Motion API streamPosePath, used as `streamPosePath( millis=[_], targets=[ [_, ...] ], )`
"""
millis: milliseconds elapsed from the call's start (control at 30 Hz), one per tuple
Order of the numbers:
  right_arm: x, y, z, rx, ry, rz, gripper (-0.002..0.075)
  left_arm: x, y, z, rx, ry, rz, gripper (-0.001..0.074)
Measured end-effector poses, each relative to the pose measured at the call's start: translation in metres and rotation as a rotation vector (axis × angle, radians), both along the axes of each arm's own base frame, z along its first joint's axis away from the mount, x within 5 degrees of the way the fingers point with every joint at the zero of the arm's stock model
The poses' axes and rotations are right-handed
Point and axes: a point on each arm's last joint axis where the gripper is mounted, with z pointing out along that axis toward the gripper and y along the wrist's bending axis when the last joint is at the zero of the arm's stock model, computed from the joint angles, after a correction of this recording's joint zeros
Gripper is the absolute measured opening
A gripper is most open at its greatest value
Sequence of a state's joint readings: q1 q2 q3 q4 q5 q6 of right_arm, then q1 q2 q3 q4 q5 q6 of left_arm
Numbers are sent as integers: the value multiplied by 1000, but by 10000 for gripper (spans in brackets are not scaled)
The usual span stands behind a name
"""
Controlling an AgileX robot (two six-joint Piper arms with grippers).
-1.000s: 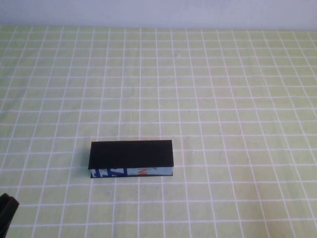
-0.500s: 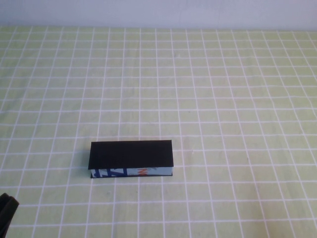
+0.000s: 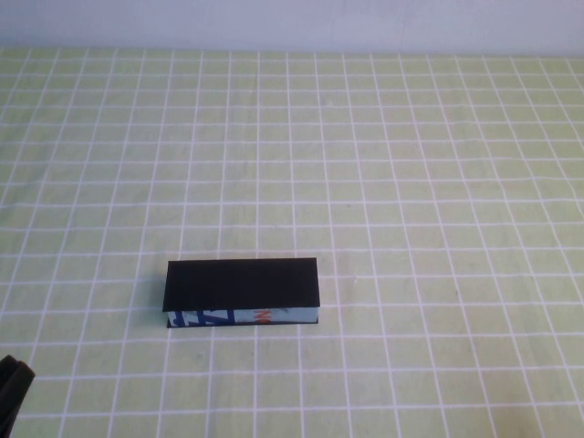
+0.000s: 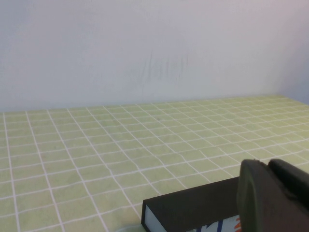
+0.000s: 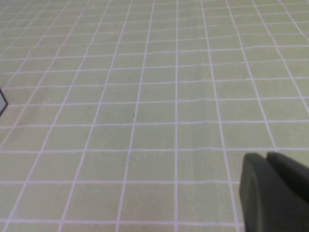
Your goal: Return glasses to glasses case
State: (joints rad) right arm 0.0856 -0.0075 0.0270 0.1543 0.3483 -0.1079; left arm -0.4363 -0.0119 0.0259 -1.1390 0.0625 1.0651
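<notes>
The glasses case (image 3: 242, 290) lies shut on the green checked cloth, left of centre, flap down, with its light blue-white front edge facing me. It also shows in the left wrist view (image 4: 193, 209). The glasses are hidden from every view. My left gripper (image 3: 11, 388) is raised at the near left corner, well short of the case; in its wrist view (image 4: 267, 165) its fingers are pressed together and hold nothing. My right gripper (image 5: 264, 157) is out of the high view; its fingers are together and empty over bare cloth.
The green cloth with white grid lines (image 3: 411, 182) covers the whole table up to a pale wall (image 4: 145, 48) at the back. A small corner of the case (image 5: 2, 102) shows at the edge of the right wrist view.
</notes>
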Motion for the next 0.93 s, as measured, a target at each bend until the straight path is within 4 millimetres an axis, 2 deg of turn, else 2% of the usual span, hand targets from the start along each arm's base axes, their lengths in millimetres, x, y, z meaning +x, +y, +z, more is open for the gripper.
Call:
streamPosePath(
  millis=[767, 933],
  targets=[
    [0, 0, 0, 3, 1, -1, -11, 0, 0, 0, -1, -1, 2, -2],
    [0, 0, 0, 3, 1, -1, -11, 2, 5, 2, 19, -39, 61, -2]
  ],
)
